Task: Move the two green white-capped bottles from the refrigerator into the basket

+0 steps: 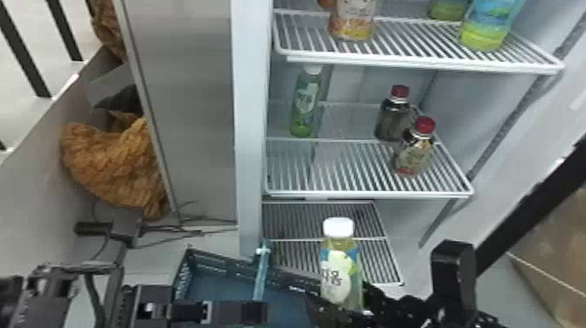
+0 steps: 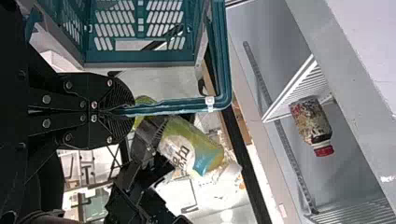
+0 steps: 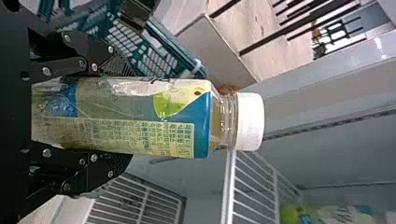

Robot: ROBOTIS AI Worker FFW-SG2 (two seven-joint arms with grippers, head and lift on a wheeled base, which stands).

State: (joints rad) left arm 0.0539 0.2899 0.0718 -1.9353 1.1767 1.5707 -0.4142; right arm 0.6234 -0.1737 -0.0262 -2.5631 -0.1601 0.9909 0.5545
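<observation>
In the head view my left gripper (image 1: 255,312) is low at centre, by the rim of the teal basket (image 1: 261,272). The left wrist view has that gripper (image 2: 125,111) closed on the rim of the basket (image 2: 168,107). Upright above the basket's right side is a green white-capped bottle (image 1: 340,270), held by my right gripper (image 1: 342,305). In the right wrist view the fingers of the right gripper (image 3: 128,116) flank the bottle (image 3: 140,116) on both sides. Another green white-capped bottle (image 1: 306,104) stands at the left of the refrigerator's middle shelf.
Two red-capped bottles (image 1: 392,113) (image 1: 414,150) stand on the middle shelf (image 1: 370,192), right of the green one. More bottles stand on the upper shelf (image 1: 418,63). The refrigerator's left wall edge (image 1: 248,131) rises behind the basket; a lower rack (image 1: 383,261) lies beyond the held bottle.
</observation>
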